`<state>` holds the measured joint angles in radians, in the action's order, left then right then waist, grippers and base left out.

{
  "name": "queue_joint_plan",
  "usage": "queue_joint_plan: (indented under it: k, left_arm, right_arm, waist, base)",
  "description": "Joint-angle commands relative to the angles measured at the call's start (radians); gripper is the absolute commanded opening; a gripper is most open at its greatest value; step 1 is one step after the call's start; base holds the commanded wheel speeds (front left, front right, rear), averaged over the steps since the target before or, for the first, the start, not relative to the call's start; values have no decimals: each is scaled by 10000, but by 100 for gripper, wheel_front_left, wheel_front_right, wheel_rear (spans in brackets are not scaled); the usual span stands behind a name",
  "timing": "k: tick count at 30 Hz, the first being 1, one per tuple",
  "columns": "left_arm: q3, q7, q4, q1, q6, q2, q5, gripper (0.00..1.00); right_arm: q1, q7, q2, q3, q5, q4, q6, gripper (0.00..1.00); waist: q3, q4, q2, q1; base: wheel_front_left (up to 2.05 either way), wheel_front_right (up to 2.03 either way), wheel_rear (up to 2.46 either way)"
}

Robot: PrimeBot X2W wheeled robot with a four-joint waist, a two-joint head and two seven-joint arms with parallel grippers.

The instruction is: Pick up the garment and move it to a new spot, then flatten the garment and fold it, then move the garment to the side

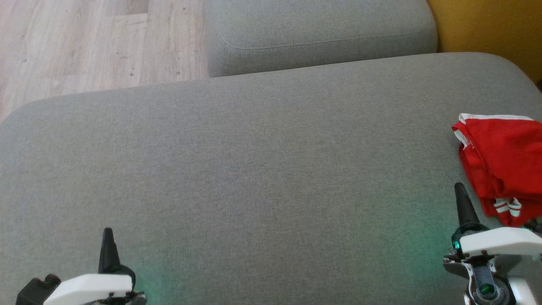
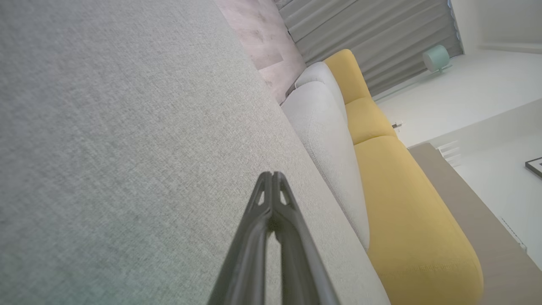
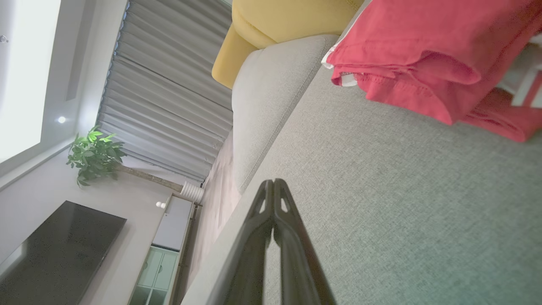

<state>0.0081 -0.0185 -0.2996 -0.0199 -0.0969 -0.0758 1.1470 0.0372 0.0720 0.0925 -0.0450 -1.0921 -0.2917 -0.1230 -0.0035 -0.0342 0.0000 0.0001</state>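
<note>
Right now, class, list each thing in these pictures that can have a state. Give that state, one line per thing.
Red fabric garment with white trim: loosely folded in layers, lying at the cushion's right edge, not held.
Left hand: shut, empty, over the cushion.
Right hand: shut, empty, beside the garment.
Grey fabric sofa cushion: flat, bearing the garment.
</note>
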Motion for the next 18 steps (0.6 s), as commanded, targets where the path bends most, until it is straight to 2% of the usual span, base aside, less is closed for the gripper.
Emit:
queue_joint_plan:
  k: [1, 18]
  left_arm:
    - [360, 58, 362, 615, -61, -21, 239, 0]
    - [616, 519, 427, 858, -162, 80, 1837, 0]
  right_arm:
    - [608, 57, -10, 39, -288, 411, -51, 0]
    - [644, 187, -161, -228, -2068, 433, -61, 0]
  waist:
    - [2, 10, 0, 0]
    - [25, 132, 0, -1]
  base:
    - [0, 0, 0]
    - [0, 0, 0]
